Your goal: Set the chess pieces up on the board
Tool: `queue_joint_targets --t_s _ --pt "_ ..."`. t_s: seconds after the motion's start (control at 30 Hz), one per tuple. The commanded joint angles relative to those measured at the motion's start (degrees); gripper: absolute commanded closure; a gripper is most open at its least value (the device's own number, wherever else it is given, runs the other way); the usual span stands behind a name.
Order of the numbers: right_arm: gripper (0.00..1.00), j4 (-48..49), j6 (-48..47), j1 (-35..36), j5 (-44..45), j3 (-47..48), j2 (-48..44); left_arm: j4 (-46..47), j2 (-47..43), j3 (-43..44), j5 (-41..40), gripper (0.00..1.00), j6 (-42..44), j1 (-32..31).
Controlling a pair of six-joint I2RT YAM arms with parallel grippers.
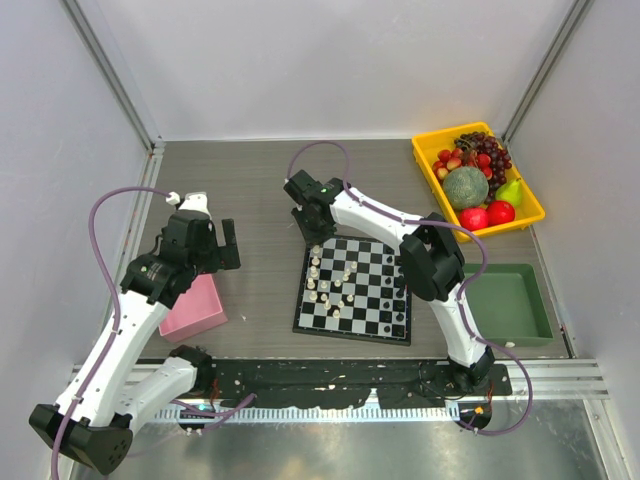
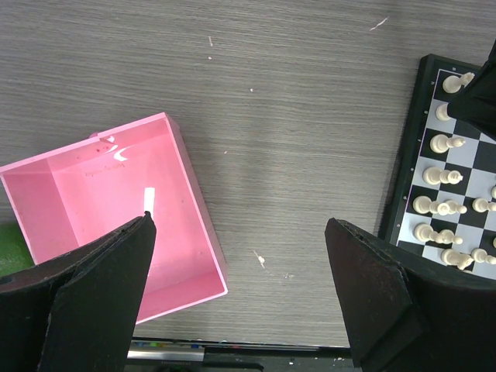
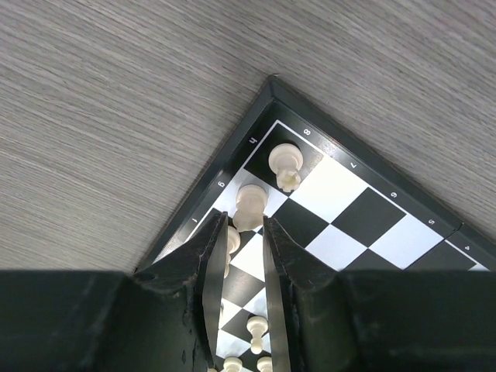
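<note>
The board (image 1: pixel 381 302) lies at the table's middle, with white chess pieces (image 1: pixel 325 285) crowded on its left half and black ones (image 1: pixel 401 290) along its right edge. My right gripper (image 1: pixel 312 232) hangs over the board's far left corner. In the right wrist view its jaws (image 3: pixel 246 219) stand narrowly open, and a white piece (image 3: pixel 251 203) stands on its square just at their tips. Another white piece (image 3: pixel 286 165) occupies the corner square. My left gripper (image 2: pixel 240 222) is wide open and holds nothing, above bare table between the pink box (image 2: pixel 116 232) and the board (image 2: pixel 407 155).
The pink box (image 1: pixel 195 310) sits left of the board, under the left arm. A yellow tray (image 1: pixel 428 172) of toy fruit stands at the back right. A green tray (image 1: pixel 505 300) sits right of the board.
</note>
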Motion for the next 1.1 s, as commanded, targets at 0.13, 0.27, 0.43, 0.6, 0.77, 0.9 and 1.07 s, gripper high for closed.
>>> queue_joint_targets --t_s 0.13,0.27,0.43,0.6,0.77,0.9,1.07 --pt "0.69 -1.3 -0.9 0.3 1.0 1.2 -0.4 1.3 0.3 -0.1 1.1 0.01 0.9 0.3" --pt "0.69 -1.7 -1.1 0.3 1.2 1.2 -0.4 1.2 0.2 -0.1 1.3 0.00 0.9 0.3" --pt "0.69 -1.9 -1.4 0.3 1.0 1.5 -0.4 1.2 0.1 -0.1 1.4 0.00 0.7 0.3" --pt "0.68 -0.6 -0.9 0.3 -0.7 2.3 -0.3 1.0 -0.1 -0.1 1.3 0.00 0.8 0.4" --pt "0.68 -0.3 -0.5 0.3 -1.3 3.3 1.0 0.9 -0.2 0.0 1.1 0.00 1.0 0.4" --pt "0.69 -0.3 -0.6 0.3 -1.0 2.9 1.2 0.9 -0.1 -0.1 1.0 0.00 1.0 0.4" --pt "0.73 -0.3 -0.8 0.3 -0.3 2.1 0.8 1.0 0.0 -0.1 1.2 0.00 1.0 0.4"
